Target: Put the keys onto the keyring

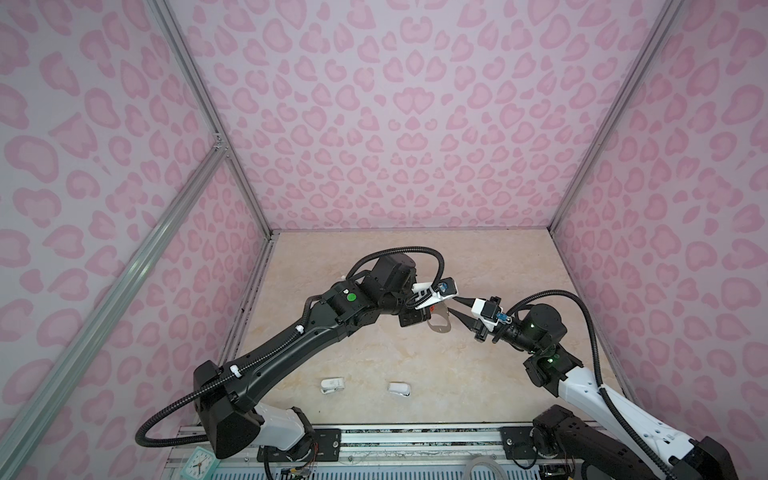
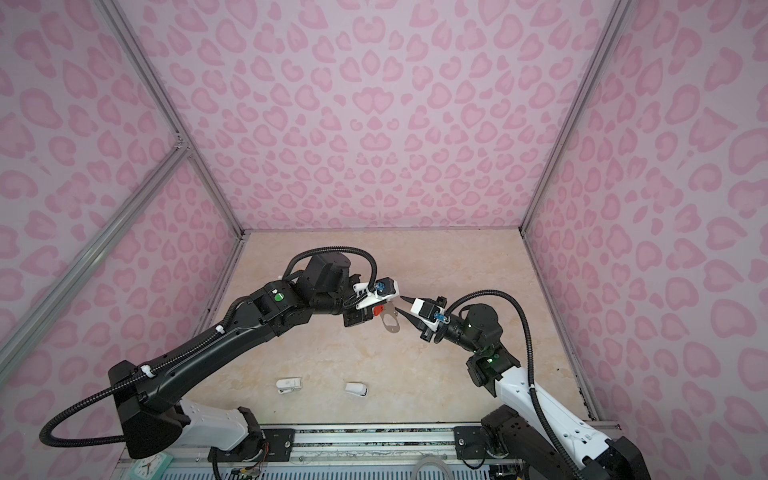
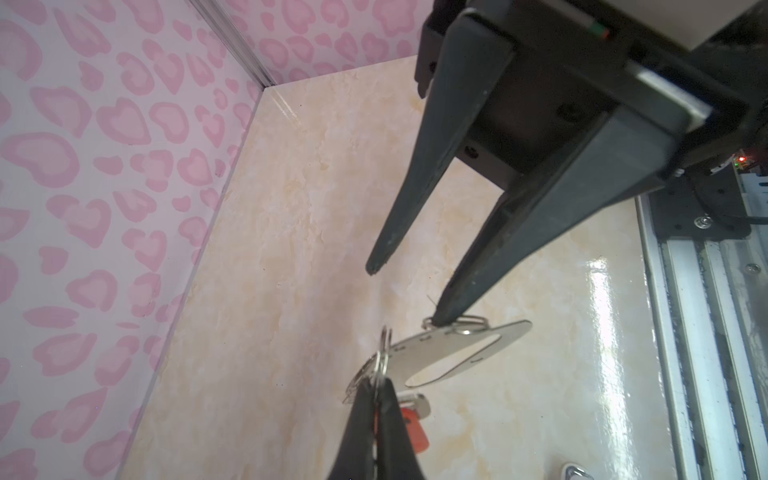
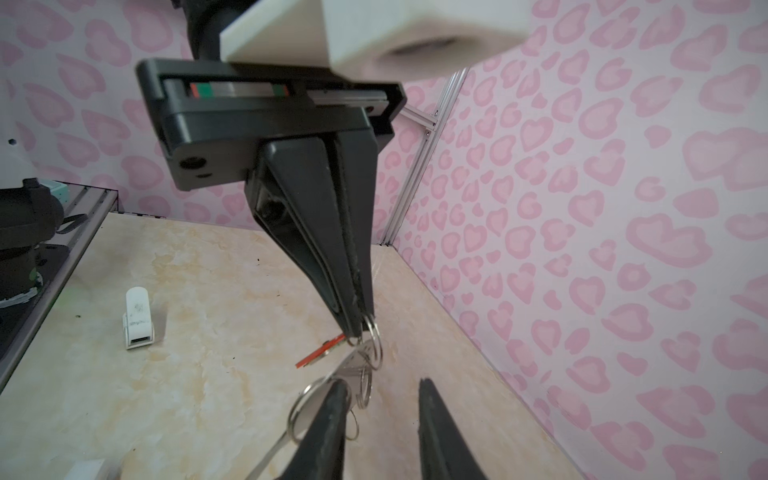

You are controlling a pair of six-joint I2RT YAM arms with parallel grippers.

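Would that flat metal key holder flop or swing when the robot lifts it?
Probably stiff: the keyring stays flat though the left gripper holds only one end. It likely swings, because its wire rings and the red-tagged key dangle loosely.

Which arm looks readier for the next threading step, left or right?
Likely right. The left gripper is shut on the flat grey metal keyring, holding it up with the red-tagged silver key dangling; the right gripper is open, one fingertip at a wire ring.
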